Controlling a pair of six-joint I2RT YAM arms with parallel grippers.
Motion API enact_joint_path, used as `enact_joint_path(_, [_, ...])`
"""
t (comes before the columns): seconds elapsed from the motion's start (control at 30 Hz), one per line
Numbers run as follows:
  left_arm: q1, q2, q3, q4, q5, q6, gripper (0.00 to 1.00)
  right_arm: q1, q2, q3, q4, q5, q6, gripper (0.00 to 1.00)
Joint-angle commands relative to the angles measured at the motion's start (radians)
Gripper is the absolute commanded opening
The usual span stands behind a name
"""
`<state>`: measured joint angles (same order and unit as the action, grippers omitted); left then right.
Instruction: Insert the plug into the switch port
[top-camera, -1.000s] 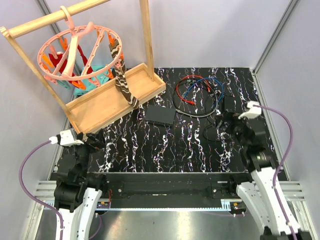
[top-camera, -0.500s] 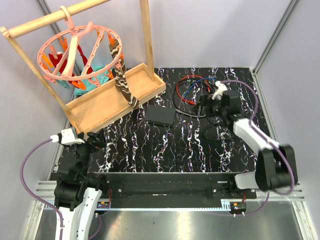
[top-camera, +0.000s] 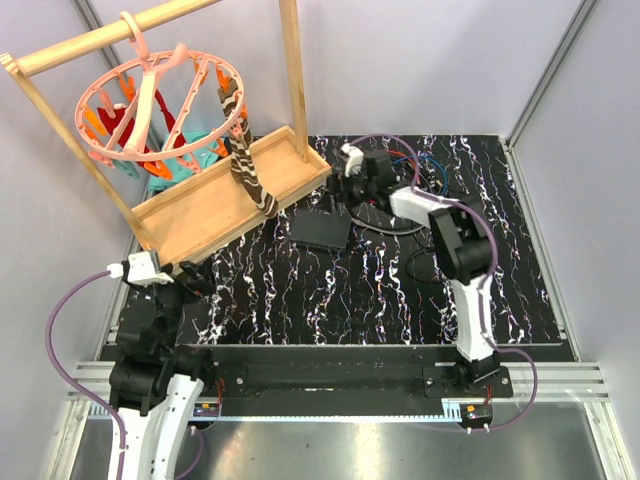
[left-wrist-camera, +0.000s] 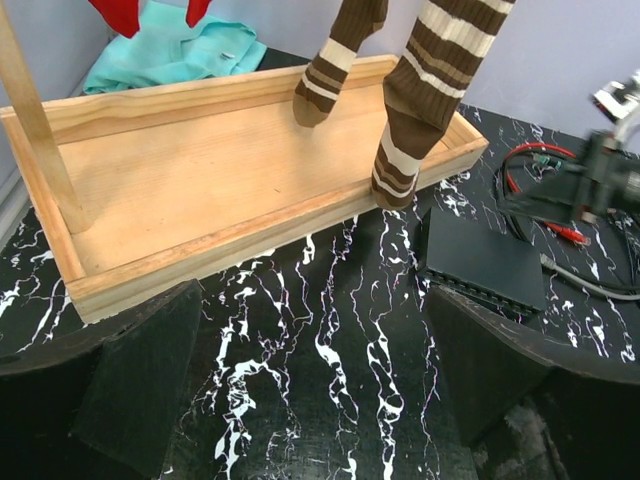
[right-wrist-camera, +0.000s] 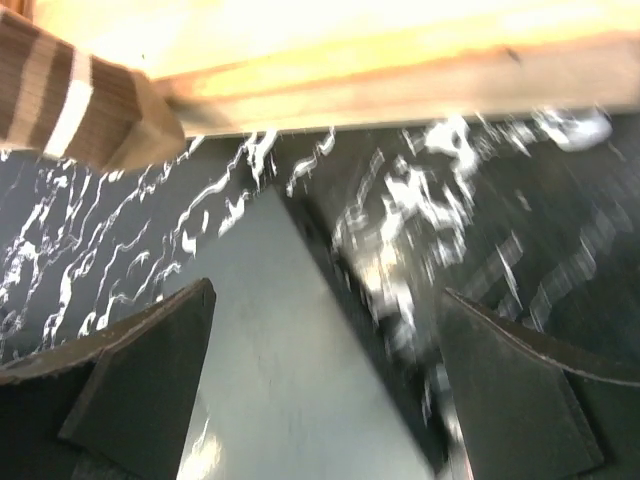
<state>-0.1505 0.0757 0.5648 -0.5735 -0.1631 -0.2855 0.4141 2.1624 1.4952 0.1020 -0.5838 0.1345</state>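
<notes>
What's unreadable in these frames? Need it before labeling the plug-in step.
- Plug: top view, lost in the cable bundle, which the right arm partly covers; too small to pick out.
- Switch port: left wrist view, sockets along the black box near edge are too small to count.
- Right wrist view: motion blur smears the box edge, no socket detail.
- Cable ends: left wrist view, cut off by the right frame edge.

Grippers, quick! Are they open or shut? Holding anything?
Left gripper: open, holding nothing.
Right gripper: open, holding nothing.
</notes>
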Motion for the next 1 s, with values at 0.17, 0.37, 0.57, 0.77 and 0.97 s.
enact_joint_path(0.17, [-0.012,0.029,-0.006,0.058,0.046,0.014,0.99,0.084,0.226,0.341,-0.212,-0.109,-0.048,1.0])
enact_joint_path(0.37, [-0.011,0.041,-0.011,0.08,0.096,0.011,0.99,0.12,0.208,0.301,-0.285,-0.217,-0.081,1.0])
enact_joint_path(0.57, [-0.011,0.104,-0.019,0.101,0.158,-0.067,0.99,0.169,0.071,0.142,-0.318,-0.274,-0.121,1.0])
enact_joint_path(0.77, [-0.014,0.249,-0.077,0.175,0.33,-0.259,0.99,0.189,-0.134,-0.012,-0.318,-0.24,-0.124,1.0])
enact_joint_path(0.97, [-0.035,0.511,-0.092,0.242,0.457,-0.353,0.99,0.183,-0.415,-0.216,-0.289,0.12,-0.015,1.0])
